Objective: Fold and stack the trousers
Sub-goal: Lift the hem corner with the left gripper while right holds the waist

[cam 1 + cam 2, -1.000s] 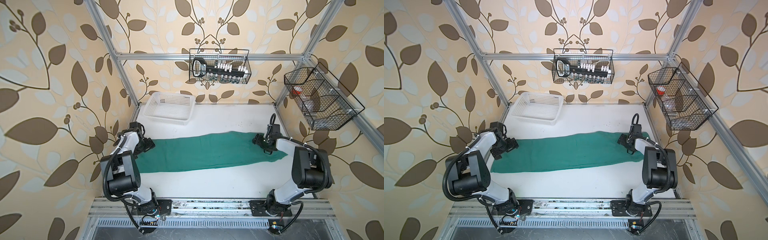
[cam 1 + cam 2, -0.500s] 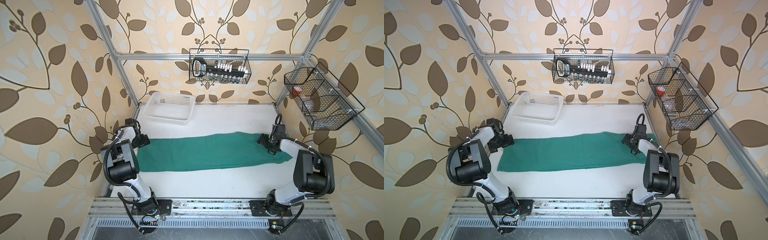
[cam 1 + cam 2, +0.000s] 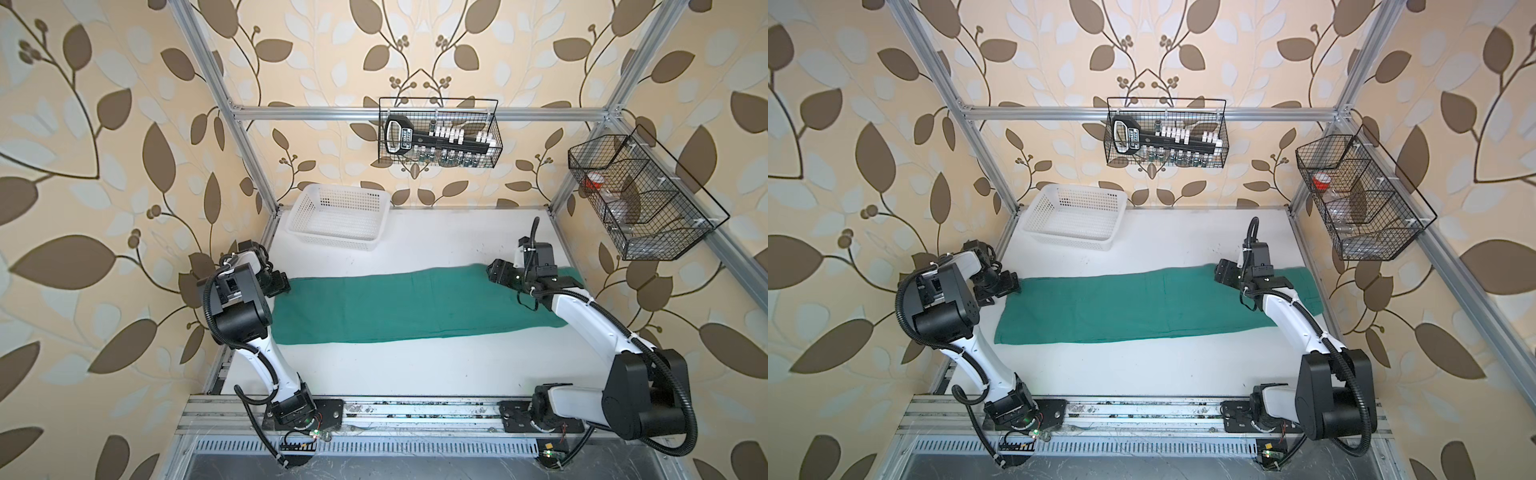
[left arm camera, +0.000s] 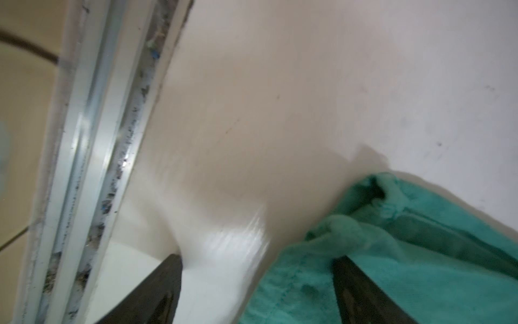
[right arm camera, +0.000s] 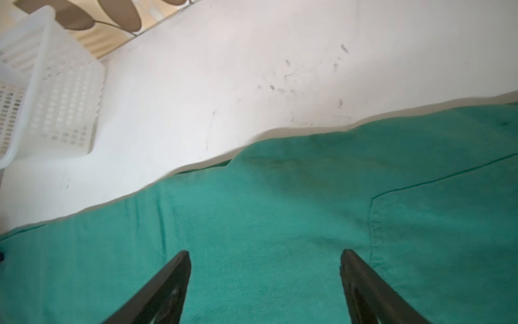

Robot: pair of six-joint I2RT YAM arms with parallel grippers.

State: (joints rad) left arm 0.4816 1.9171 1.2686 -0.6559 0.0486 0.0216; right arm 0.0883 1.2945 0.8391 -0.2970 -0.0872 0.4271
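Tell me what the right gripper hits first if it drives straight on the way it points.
Most likely the trousers: the right gripper has open jaws angled down at the green cloth just ahead. Bare table lies beyond; how steeply it dips is unclear.

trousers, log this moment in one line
trousers: flat strip on table | left gripper: open, at hem corner | right gripper: open, over waist end

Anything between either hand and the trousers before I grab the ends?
Nothing visible. The open left hand straddles a corner of the trousers at one end; the open right hand is over the other end, only cloth beneath it. The white basket stands apart.
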